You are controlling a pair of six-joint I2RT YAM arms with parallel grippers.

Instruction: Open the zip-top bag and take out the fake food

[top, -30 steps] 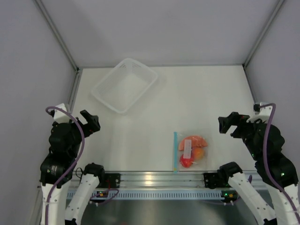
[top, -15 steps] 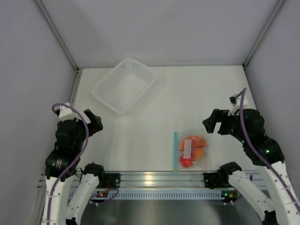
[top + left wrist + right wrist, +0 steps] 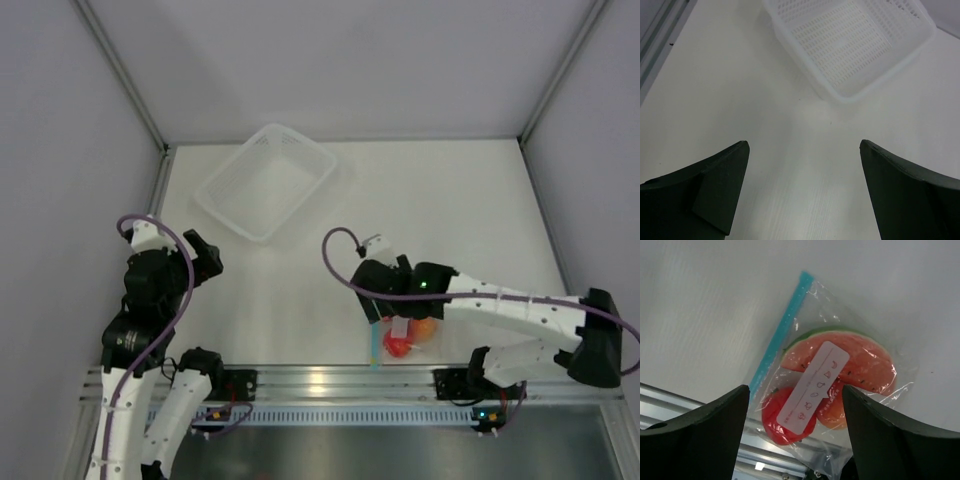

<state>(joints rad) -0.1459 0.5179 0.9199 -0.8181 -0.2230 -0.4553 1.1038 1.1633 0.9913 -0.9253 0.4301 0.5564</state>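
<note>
Clear plastic zip-top bag (image 3: 405,333) flat on white worktop (image 3: 450,200), near front rail, blue zip strip (image 3: 782,335) on side twd left arm. Inside: fake food (image 3: 840,370), i.e. watermelon wedge (image 3: 865,362), red ball (image 3: 772,415), orange fruit (image 3: 834,415), white label across them. Just above bag: right pincer (image 3: 385,298), jaws apart, gripping nothing. Off to left, well apart from bag: left pincer (image 3: 203,262), wide open, nothing held. White mesh basket (image 3: 265,180) at rear left.

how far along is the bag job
Nothing done yet: the red-and-green watermelon wedge, round red ball and small orange fruit sit inside the clear plastic zip-top bag. In hand: the right end effector is over the bag, jaws apart, gripping nothing. Remaining: opening the light blue zip strip, removing all three.
</note>
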